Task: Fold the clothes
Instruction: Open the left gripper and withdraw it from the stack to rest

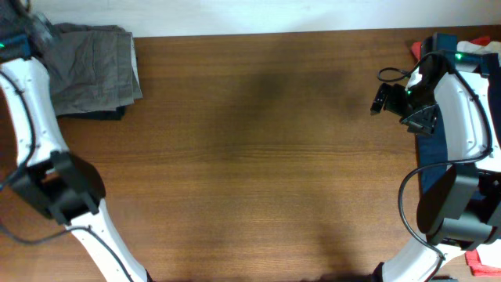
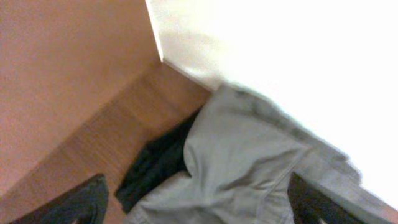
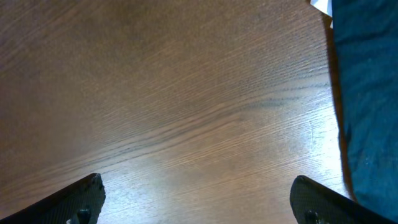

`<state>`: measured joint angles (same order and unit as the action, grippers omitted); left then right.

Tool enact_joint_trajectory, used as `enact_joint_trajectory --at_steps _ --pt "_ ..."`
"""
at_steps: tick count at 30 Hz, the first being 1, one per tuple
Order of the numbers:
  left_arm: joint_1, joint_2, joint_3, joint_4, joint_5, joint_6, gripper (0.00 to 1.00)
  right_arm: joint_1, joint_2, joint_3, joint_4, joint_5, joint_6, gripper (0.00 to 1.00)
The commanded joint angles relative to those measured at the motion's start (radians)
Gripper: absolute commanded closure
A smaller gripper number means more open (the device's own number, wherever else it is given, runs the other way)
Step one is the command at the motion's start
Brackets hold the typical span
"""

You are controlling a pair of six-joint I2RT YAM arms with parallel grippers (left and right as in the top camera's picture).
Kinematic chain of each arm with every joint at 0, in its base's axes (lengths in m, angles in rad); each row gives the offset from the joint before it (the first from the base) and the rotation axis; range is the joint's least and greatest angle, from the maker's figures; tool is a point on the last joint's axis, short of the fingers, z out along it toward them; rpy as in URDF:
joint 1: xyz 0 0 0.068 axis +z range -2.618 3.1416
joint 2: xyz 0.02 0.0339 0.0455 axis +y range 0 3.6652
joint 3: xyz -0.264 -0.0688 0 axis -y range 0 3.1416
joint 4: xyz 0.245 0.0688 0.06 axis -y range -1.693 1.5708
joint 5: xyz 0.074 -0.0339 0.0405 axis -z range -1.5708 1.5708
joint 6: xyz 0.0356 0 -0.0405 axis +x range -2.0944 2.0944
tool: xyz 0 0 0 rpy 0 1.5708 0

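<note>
A folded grey garment (image 1: pixel 90 66) lies on a dark garment (image 1: pixel 106 114) at the table's far left corner. In the left wrist view the grey garment (image 2: pixel 249 168) and the dark one (image 2: pixel 158 158) under it fill the lower frame. My left gripper (image 2: pixel 196 208) is open above the grey garment, holding nothing. My right gripper (image 3: pixel 199 202) is open and empty over bare wood near the right edge. A dark blue garment (image 3: pixel 367 93) lies just right of it, and shows in the overhead view (image 1: pixel 429 168) under the right arm.
The wooden table (image 1: pixel 266 157) spans the view. Red and white clothes (image 1: pixel 481 47) are piled at the far right corner. A red item (image 1: pixel 479 257) sits at the lower right. A white wall (image 2: pixel 280 56) runs behind the table's far edge.
</note>
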<state>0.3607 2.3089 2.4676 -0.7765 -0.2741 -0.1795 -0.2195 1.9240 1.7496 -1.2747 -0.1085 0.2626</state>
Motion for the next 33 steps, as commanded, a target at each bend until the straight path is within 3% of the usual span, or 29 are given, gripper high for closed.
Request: enact_joint_trajectory --at_steps 1,3,4,8,9,12,14,15,16,20,24,26,28,33 --pt "-0.001 -0.067 0.018 -0.126 0.248 0.002 0.09 -0.003 -0.014 0.018 -0.001 0.013 0.007 0.01" --pt "-0.009 -0.016 0.011 -0.179 0.438 0.002 0.32 -0.003 -0.014 0.018 -0.001 0.013 0.007 0.01" --pt "-0.029 0.048 0.005 -0.166 0.441 0.003 0.36 -0.003 -0.014 0.018 -0.001 0.013 0.007 0.01" --pt "-0.066 0.275 0.005 -0.071 0.439 0.003 0.36 -0.003 -0.014 0.018 -0.001 0.013 0.007 0.01" --pt "-0.072 0.352 0.005 -0.072 0.439 0.002 0.3 -0.003 -0.014 0.018 -0.001 0.013 0.007 0.01" --pt "-0.075 0.351 0.016 -0.102 0.439 0.002 0.26 -0.003 -0.014 0.018 -0.001 0.013 0.007 0.01" --pt "-0.075 0.272 0.049 -0.143 0.439 0.002 0.14 -0.003 -0.014 0.018 -0.001 0.013 0.007 0.01" --pt "-0.075 0.208 0.062 -0.186 0.439 0.002 0.04 -0.003 -0.014 0.018 -0.001 0.013 0.007 0.01" --pt "-0.077 0.135 0.066 -0.241 0.439 0.002 0.01 -0.003 -0.014 0.018 -0.001 0.013 0.007 0.01" --pt "-0.077 -0.168 0.066 -0.613 0.439 0.002 0.01 -0.003 -0.014 0.018 -0.001 0.013 0.007 0.01" --pt "-0.077 -0.317 0.066 -0.906 0.419 0.04 0.01 -0.003 -0.014 0.018 -0.001 0.013 0.007 0.01" --pt "-0.085 -0.388 0.013 -0.912 0.535 0.078 0.01 -0.003 -0.014 0.018 -0.001 0.013 0.007 0.01" --pt "-0.119 -0.476 -0.076 -0.912 0.547 0.089 0.01 -0.003 -0.014 0.018 -0.001 0.013 0.007 0.01" --pt "-0.294 -0.864 -0.517 -0.911 0.547 0.088 0.01 -0.003 -0.014 0.018 -0.001 0.013 0.007 0.01"
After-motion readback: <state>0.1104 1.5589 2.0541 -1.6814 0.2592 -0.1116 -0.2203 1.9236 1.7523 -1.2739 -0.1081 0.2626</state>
